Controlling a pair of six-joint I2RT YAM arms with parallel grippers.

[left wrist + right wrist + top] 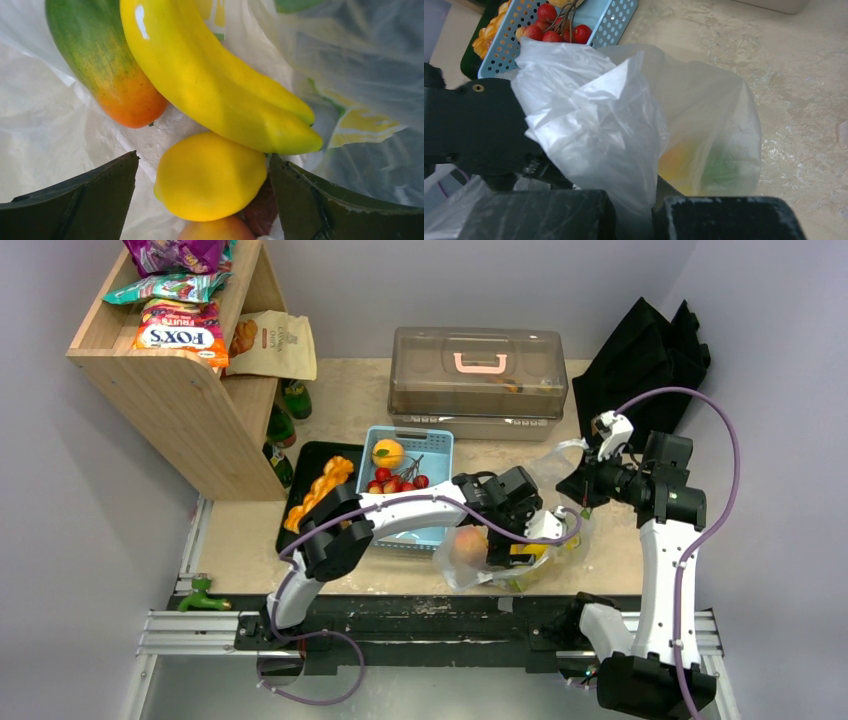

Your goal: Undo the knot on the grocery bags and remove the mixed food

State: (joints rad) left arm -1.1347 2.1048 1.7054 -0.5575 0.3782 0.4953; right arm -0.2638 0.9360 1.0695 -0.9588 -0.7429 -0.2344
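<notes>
Our left gripper gapes inside the bag, fingers either side of the lemon; banana presses against it, mango alongside. Meanwhile our right gripper pinches the bag's film, basket just beyond.

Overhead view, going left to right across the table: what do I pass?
Wooden shelf → black tray → blue basket → clear plastic bag → black fabric bag.

A red-orange snack bag lying in the wooden shelf at far left is showing "FOX'S" and "FRUITS".
</notes>
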